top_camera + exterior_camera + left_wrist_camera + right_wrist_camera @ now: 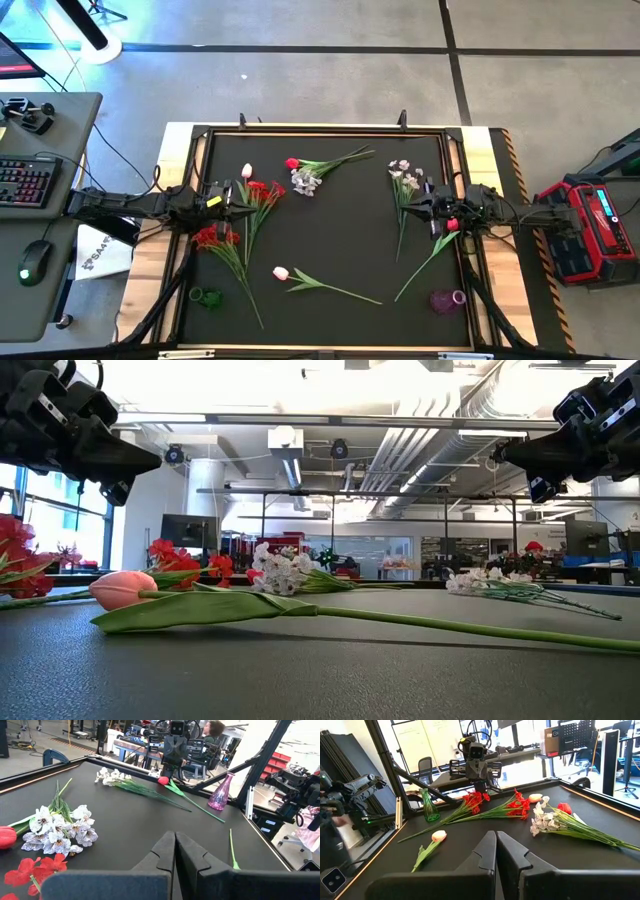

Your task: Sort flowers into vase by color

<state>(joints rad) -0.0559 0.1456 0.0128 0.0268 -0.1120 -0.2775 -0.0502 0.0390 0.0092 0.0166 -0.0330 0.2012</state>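
Several green-stemmed flowers lie flat on the black mat. Two red blossom sprigs and a pink tulip lie by my left gripper. A red rosebud and a white-grey bunch lie toward the far edge. White blossoms and another red rosebud lie by my right gripper. A second pink tulip lies near the front. Both grippers hang shut above the mat, holding nothing.
A green vase stands at the near left corner and a purple vase at the near right corner. The mat's raised black frame rings it. A desk with keyboard is on the left and a red case on the right.
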